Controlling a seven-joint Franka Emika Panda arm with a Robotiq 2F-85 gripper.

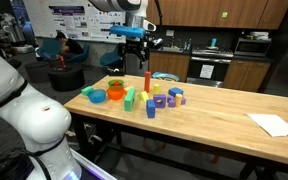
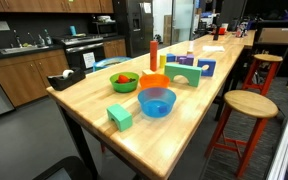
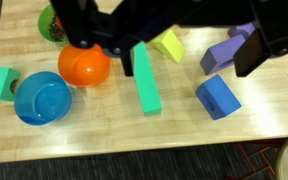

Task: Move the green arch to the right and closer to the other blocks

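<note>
The green arch [image 2: 119, 116] is a small light-green block standing alone near the table's front edge, beside the blue bowl [image 2: 156, 101]. In the wrist view the arch [image 3: 0, 83] is at the far left. It also shows in an exterior view [image 1: 87, 91]. The other blocks form a cluster: a long green plank [image 3: 144, 85], yellow [image 3: 170, 44], purple [image 3: 224, 55], blue [image 3: 217, 96] and a tall red cylinder [image 1: 148, 82]. My gripper [image 3: 197, 52] is open and empty. It hangs high above the cluster [image 1: 136, 42], well away from the arch.
An orange bowl [image 3: 84, 65] and a green bowl [image 3: 52, 20] stand next to the blue bowl [image 3: 42, 98]. A white sheet [image 1: 274, 124] lies at the far end of the wooden table [image 1: 214, 125]. Round stools [image 2: 249, 105] stand beside the table.
</note>
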